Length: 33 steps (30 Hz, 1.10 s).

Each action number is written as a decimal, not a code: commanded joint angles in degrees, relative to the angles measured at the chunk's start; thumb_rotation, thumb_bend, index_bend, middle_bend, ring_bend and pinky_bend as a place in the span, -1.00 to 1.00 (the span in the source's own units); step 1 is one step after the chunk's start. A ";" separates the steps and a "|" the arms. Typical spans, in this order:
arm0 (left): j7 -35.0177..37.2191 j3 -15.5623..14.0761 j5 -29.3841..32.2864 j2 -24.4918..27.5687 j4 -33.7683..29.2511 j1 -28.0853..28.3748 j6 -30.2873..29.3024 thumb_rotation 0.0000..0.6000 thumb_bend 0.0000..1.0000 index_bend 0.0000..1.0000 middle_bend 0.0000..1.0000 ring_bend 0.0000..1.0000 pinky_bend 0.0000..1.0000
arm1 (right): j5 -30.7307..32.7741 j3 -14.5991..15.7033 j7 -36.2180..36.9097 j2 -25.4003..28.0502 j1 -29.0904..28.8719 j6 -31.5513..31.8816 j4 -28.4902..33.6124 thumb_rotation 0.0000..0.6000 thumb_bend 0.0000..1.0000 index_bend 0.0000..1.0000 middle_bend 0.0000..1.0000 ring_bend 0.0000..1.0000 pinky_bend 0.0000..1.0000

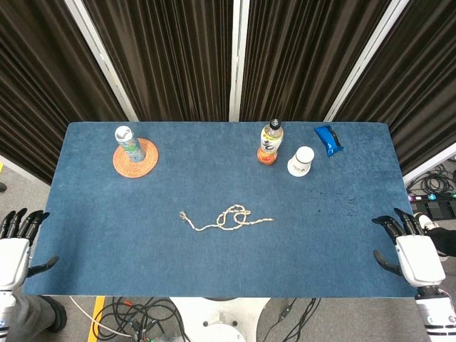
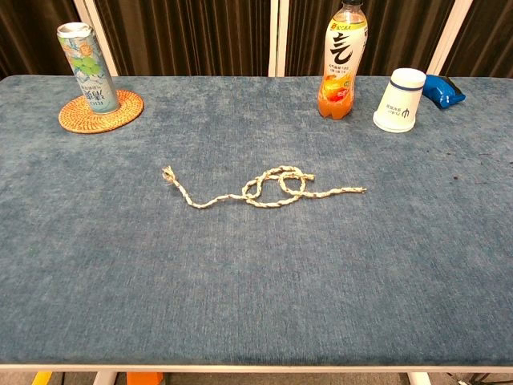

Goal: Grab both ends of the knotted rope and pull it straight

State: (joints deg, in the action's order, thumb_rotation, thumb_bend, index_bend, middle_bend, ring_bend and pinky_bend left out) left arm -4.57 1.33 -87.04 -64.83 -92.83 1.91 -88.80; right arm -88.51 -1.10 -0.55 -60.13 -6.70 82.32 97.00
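While both hands are waiting off the near corners of the table (image 1: 85,214), nothing of the task is yet under way: the rope (image 1: 226,218) is lying untouched, loosely knotted, well apart from either hand and roughly midway between them, a little farther out over the blue cloth. The left hand (image 1: 16,246) is hovering beside the near left edge with its fingers spread and holding nothing; the right hand (image 1: 407,246) is doing the same beside the near right edge, fingers apart and empty. Neither hand is showing in the chest view.

The rope's frayed end (image 2: 168,173) is pointing toward the left hand's side, and its thinner end (image 2: 361,190) is trailing toward the right hand's side, with the loops of the knot (image 2: 280,186) sitting between them, nearer the right end. So the step in hand looks like the approach. Each hand is going to need to travel inward and forward to its own end, come down close to the cloth, and pinch a thin cord lying flat, which probably calls for care with the fingertips.

Farther from the hands, a can (image 1: 127,142) is standing on a coaster (image 1: 135,158), and a bottle (image 1: 269,142), a cup (image 1: 301,161) and a blue packet (image 1: 328,140) are sitting beyond the rope, well out of the pulling line.
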 commanded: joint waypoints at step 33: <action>3.43 1.46 1.57 -0.32 3.97 2.63 3.89 1.00 -0.96 -0.67 -0.72 -0.92 -0.96 | 15.48 -10.19 -22.30 -32.56 -31.39 -30.50 -17.49 1.00 -0.55 -0.06 -0.55 -0.99 -0.91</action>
State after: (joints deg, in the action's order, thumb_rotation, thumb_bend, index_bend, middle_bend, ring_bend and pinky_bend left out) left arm -1.24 2.77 -85.52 -65.06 -88.96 4.46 -85.02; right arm -73.86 -11.32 -21.85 -91.08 -36.98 52.10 81.12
